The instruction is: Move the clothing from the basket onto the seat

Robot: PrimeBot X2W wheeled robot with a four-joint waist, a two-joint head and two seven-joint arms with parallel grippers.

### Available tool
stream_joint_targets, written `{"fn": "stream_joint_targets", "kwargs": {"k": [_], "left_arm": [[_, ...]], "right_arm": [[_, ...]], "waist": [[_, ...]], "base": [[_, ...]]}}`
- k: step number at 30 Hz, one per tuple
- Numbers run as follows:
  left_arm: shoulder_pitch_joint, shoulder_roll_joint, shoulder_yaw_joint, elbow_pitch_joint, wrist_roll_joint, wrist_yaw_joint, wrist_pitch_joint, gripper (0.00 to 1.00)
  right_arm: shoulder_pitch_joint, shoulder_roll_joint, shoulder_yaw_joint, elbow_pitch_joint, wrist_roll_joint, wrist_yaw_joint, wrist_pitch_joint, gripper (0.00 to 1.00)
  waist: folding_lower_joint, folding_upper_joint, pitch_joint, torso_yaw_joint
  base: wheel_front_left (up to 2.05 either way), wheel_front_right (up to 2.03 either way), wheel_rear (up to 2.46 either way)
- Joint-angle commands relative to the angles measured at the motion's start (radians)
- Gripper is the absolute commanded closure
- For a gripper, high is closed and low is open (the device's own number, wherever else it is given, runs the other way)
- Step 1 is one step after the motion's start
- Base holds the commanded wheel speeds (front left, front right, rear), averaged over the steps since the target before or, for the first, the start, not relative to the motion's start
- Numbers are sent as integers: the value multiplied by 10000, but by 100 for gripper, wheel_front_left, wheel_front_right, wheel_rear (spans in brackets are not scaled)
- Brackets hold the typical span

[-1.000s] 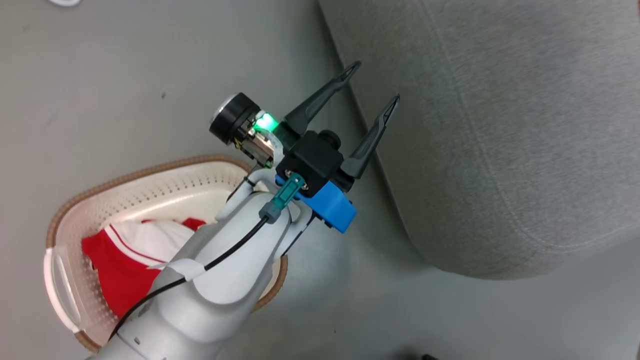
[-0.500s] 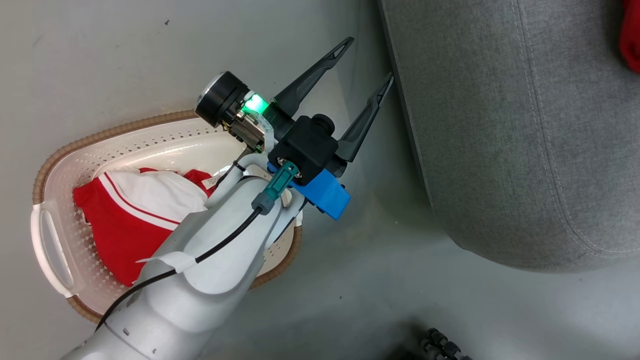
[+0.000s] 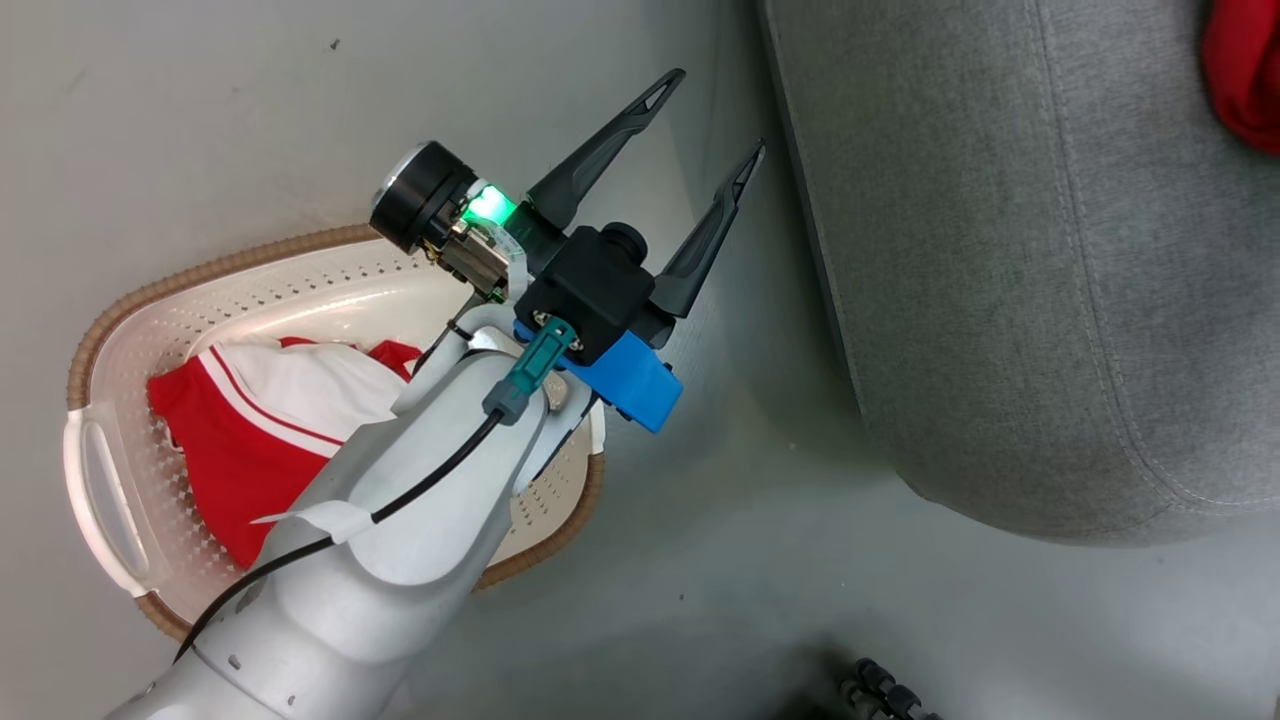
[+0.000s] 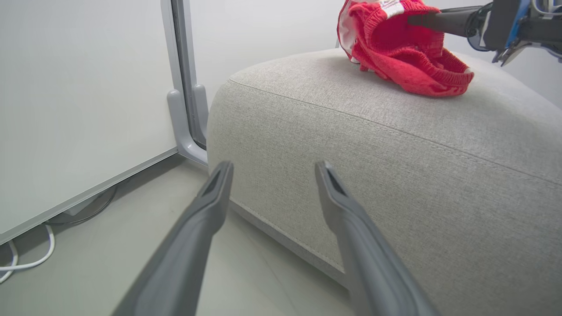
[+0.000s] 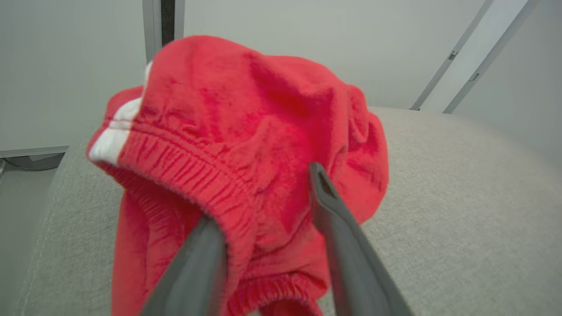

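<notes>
The large light-grey fabric-upholstered seat (image 3: 1000, 250) with a stitched seam fills the right of the head view, standing on a smooth pale grey floor (image 3: 200, 120). Well apart from it, at the left, sits the cream-white perforated plastic basket (image 3: 230, 265) with a brown woven-look rim. A crumpled red and white striped jersey (image 3: 300, 390) lies inside it, partly hidden by the pale left forearm (image 3: 420, 520). The red shorts (image 4: 404, 57) with an elastic waistband rest bunched on the seat's top. The left gripper (image 3: 716, 112) hangs over the floor just beside the seat's edge, fingers spread wide and empty. The right gripper (image 5: 263, 193) is spread too, with the shorts between its fingers and the waistband draped over one finger.
</notes>
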Motion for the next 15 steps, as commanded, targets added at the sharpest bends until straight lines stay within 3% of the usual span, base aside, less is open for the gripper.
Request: {"fn": "stream_joint_targets", "kwargs": {"k": [1,15], "left_arm": [[-17,49,49,-23,-65,53,-29,0],[1451,-97,699,-469,-612,257,-30,0]], "right_arm": [[236,63,-25,-15,52,2,-10,0],[2935,475,545,-1359,92,2,-9,0]], "waist": [[-1,0,-171,-37],[-1,0,-2527,81]], "base": [[0,0,0],[0,0,0]]}}
